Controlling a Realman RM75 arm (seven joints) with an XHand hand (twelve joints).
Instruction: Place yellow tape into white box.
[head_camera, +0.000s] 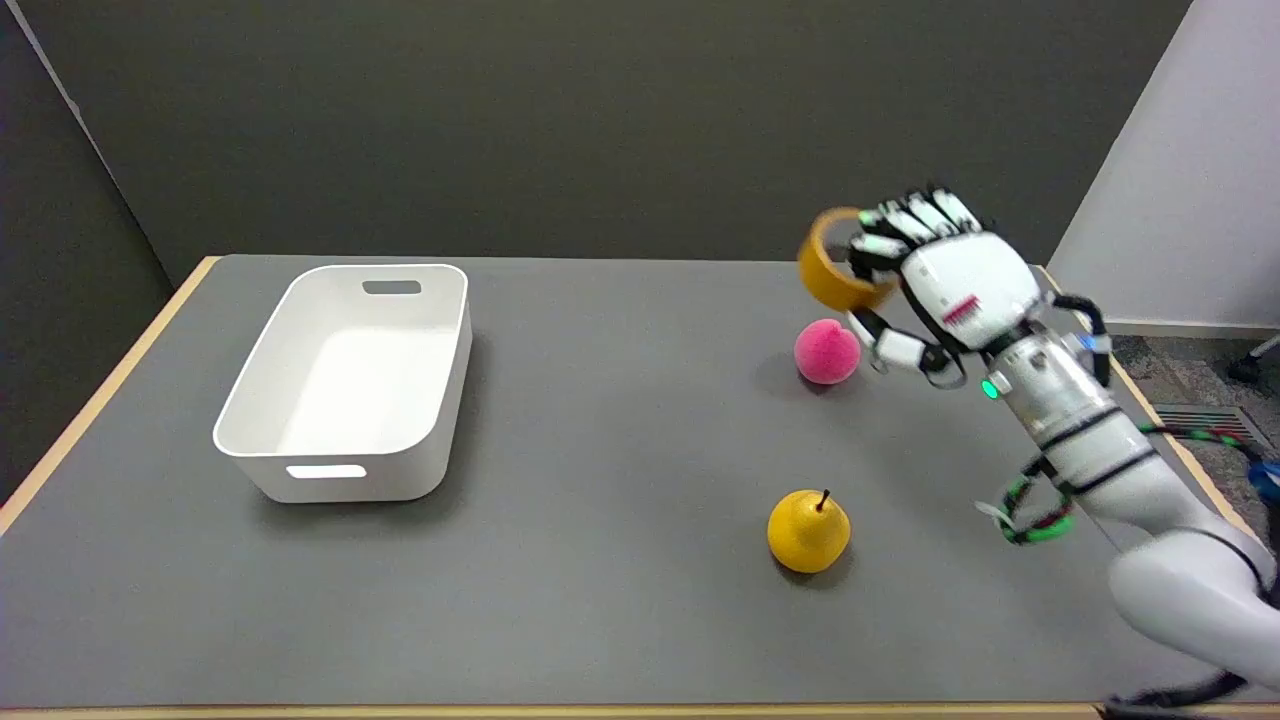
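Note:
My right hand (935, 275) is raised above the table's far right part and grips the yellow tape (826, 268), a ring held on edge at the hand's left side with fingers through and around it. The tape hangs in the air above the pink ball. The white box (440, 330), a rectangular tub with handle slots, stands far to the left on the grey table; nothing lies in it.
A pink ball (826, 352) lies just below the held tape. A yellow pear (808, 530) stands nearer the front, right of centre. The grey table (600, 420) has a wooden edge; a wide stretch of tabletop separates the hand from the box.

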